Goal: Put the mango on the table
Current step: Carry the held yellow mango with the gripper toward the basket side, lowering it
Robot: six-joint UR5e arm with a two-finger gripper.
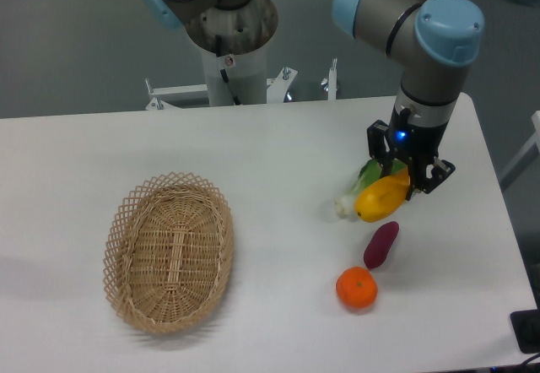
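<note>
Overhead, claw (408,177) grips mango (381,199) above white table (278,145) (grey floor behind).

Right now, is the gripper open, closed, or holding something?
Gripper: closed on the mango, just above the table.

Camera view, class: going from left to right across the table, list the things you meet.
Wicker basket → round orange tangerine → purple sweet potato. The mango, the green-and-white vegetable behind it and the gripper overlap those, so they are left out.
</note>
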